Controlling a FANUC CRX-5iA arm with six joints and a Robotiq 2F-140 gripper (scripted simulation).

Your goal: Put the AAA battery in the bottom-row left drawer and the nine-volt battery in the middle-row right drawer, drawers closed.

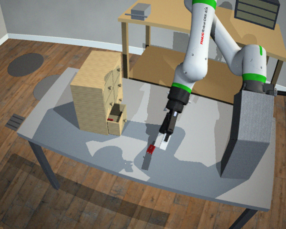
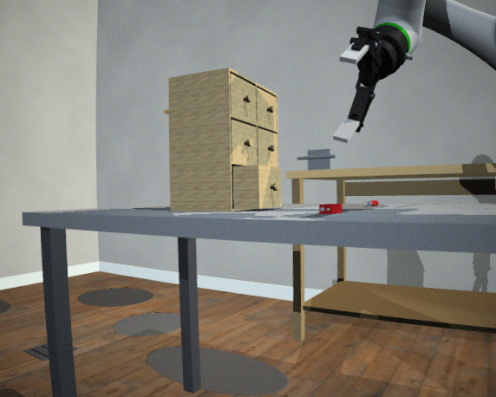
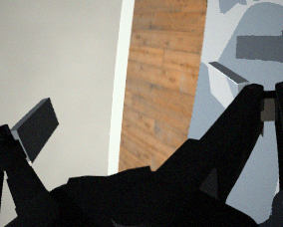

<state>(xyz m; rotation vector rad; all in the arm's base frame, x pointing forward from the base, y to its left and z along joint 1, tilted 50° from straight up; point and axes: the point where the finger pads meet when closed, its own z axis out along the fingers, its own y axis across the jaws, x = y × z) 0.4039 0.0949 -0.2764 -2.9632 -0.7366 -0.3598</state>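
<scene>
The small wooden chest (image 1: pixel 100 92) stands on the grey table, at its left part. Its bottom-row left drawer (image 1: pixel 117 119) is pulled out part way, and a small red thing (image 1: pixel 110 120) lies inside; the other drawers are in. The drawer also shows in the exterior view (image 2: pixel 249 186). The red nine-volt battery (image 1: pixel 151 149) (image 2: pixel 330 209) lies on the table in front of the chest. My gripper (image 1: pixel 162 142) (image 2: pixel 350 93) is open and empty. It hangs high above the table, over a spot beside the nine-volt battery. The wrist view shows only the spread fingers, table edge, floor and wall.
A thin thing with a red end (image 2: pixel 372 202) lies on the table further back. The arm's grey pedestal (image 1: pixel 252 120) stands at the table's right. A wooden side table behind holds a grey box (image 1: pixel 140 11) and a dark drawer unit (image 1: pixel 257 11).
</scene>
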